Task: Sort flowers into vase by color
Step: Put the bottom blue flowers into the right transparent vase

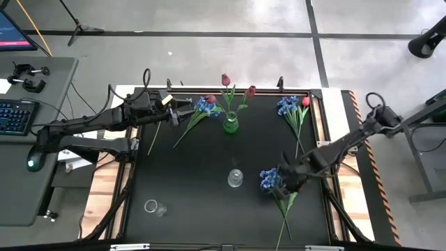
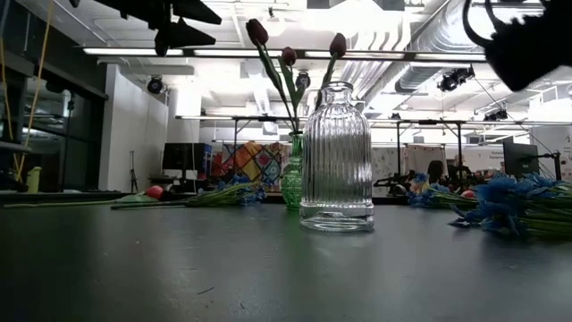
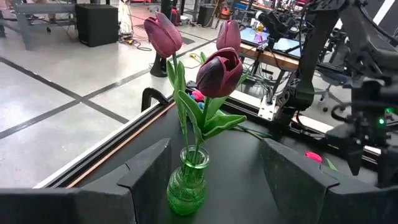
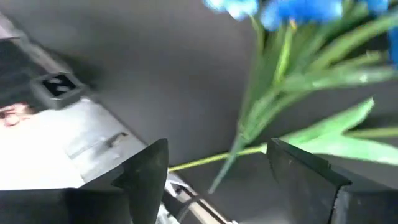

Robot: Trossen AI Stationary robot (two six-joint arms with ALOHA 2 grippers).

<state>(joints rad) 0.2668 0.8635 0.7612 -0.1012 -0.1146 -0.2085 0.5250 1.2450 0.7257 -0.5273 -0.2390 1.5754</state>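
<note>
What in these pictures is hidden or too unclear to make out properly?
- High view: the right gripper covers part of the blue flower bunch.
- Low view: the clear ribbed vase hides part of the green vase.
- Right wrist view: the blue blossoms are blurred and cut by the edge.

Four views set around the green vase [image 1: 230, 124]

Overhead, straight down on the whole table; table-height, level, close behind the clear ribbed vase [image 2: 337, 157] with the green vase beyond; left wrist, close, facing the green vase; right wrist, very close over blue flowers [image 4: 298, 9] near the table's edge.
</note>
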